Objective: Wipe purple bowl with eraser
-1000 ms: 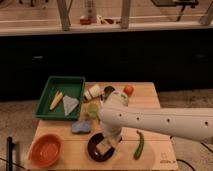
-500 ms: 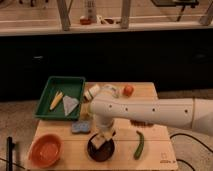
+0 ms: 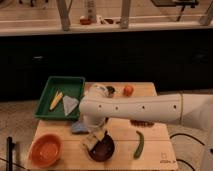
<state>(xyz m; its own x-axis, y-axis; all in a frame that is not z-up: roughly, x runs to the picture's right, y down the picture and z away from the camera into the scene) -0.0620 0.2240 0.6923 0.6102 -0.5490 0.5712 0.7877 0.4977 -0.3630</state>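
The purple bowl (image 3: 104,150) sits on the wooden table (image 3: 150,155) near its front edge, dark and glossy inside. My gripper (image 3: 95,134) hangs from the white arm (image 3: 145,107) that reaches in from the right. It is at the bowl's upper-left rim. It is shut on the eraser (image 3: 95,138), a small pale tan block that touches the rim. The inside of the bowl right of the eraser is in view.
An orange-red bowl (image 3: 46,149) sits at the front left. A blue-grey sponge pad (image 3: 78,128) lies just left of the gripper. A green tray (image 3: 52,90) holds a few items at the back left. A green pepper (image 3: 139,144) lies to the right and an orange ball (image 3: 128,90) at the back.
The arm has swung left and stretched out. The gripper with the eraser moved from the middle of the purple bowl to its upper-left rim.
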